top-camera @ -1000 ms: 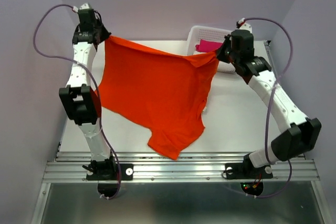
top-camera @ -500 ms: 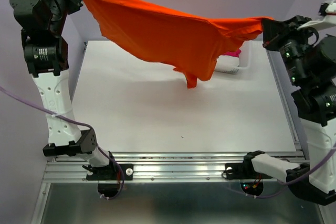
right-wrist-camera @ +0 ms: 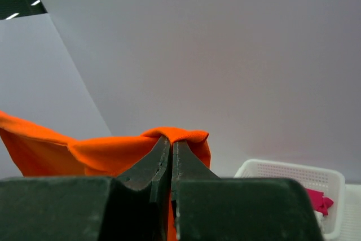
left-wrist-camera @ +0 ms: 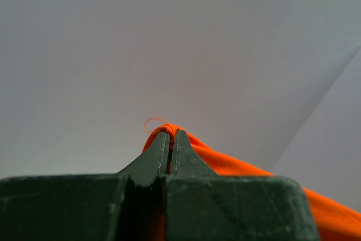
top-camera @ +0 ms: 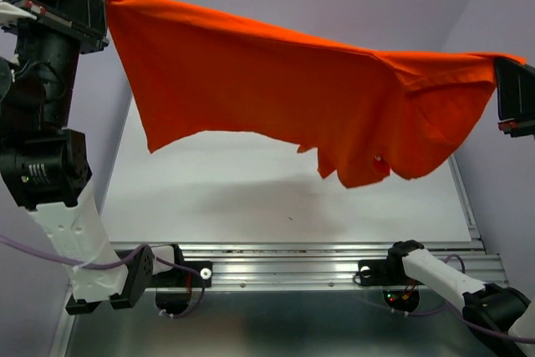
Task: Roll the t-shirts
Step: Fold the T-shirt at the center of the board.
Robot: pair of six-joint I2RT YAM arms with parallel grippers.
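Left gripper [left-wrist-camera: 171, 137] and right gripper [right-wrist-camera: 171, 147] are each pinching tight on an upper corner of the thin bright orange-red cloth t-shirt [top-camera: 276, 89]. The t-shirt is hanging spread between them, long axis running left to right, well above the white table [top-camera: 251, 198].

My arms carry white link shells [top-camera: 77, 233] between black joint housings [top-camera: 38, 175], thin purple cables [top-camera: 38, 255], small red and green lights [top-camera: 393, 297] at the right base, and tapered fingers, seemingly dark green, on left gripper [left-wrist-camera: 170, 135] and right gripper [right-wrist-camera: 171, 141].
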